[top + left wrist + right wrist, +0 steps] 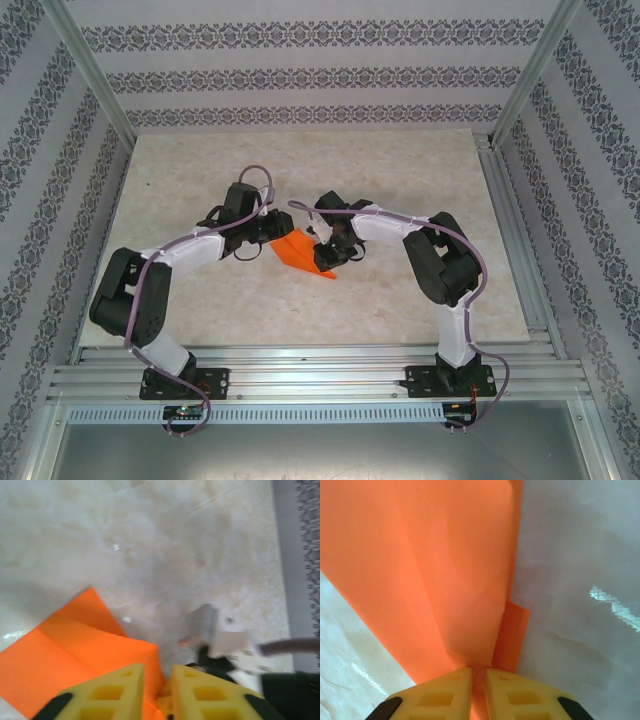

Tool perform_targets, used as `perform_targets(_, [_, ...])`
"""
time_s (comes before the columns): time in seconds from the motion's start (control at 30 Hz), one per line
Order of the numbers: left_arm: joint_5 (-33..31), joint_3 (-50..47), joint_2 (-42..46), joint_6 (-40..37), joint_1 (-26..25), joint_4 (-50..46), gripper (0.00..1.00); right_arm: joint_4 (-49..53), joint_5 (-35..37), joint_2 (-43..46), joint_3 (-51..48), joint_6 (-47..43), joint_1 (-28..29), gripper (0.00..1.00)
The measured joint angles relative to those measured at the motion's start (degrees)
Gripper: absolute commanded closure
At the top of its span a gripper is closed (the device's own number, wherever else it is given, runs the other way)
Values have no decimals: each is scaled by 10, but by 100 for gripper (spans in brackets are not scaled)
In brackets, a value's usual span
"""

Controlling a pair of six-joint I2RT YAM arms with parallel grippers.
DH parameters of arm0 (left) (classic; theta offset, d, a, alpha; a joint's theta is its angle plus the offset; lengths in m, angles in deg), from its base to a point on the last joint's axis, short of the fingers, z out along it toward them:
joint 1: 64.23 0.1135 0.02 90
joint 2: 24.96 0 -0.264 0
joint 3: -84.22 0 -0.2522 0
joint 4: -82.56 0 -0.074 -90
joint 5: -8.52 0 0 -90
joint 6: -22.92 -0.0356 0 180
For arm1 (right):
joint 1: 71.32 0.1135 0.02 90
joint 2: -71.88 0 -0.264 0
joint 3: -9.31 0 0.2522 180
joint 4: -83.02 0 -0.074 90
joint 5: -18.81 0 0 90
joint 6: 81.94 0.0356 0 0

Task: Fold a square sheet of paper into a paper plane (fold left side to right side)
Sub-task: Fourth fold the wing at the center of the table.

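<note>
Clearly right gripper (478,671) pinches orange paper (420,570); left gripper (158,669) maybe slightly parted.

Table (400,180): pale marbled top, glossy. One folded, bright orange square sheet of paper (303,254) near centre, sharp tip toward 4 o'clock; flat or lifted, can't tell.

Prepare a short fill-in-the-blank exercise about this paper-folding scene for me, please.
1. The sheet of paper is bright ___.
2. Seen from above, it lies ___ the left gripper and the right gripper.
3. The right gripper is shut on the ___.
4. Both grippers' fingers are ___ in colour.
Missing words: orange; between; paper; yellow.
</note>
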Motion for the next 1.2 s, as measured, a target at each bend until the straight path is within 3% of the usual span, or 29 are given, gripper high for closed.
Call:
perform_targets(0.2, [36, -51, -2, 19, -20, 49, 100, -3, 2, 2, -3, 0, 2, 85])
perform_targets(0.43, [51, -87, -90, 66, -60, 102, 100, -7, 5, 4, -6, 0, 3, 85])
perform_targets(0.73, [50, -87, -109, 101, -63, 161, 100, -7, 8, 4, -6, 0, 5, 86])
perform_targets(1.2, [29, -53, -149, 114, -67, 168, 100, -7, 11, 4, -6, 1, 6, 87])
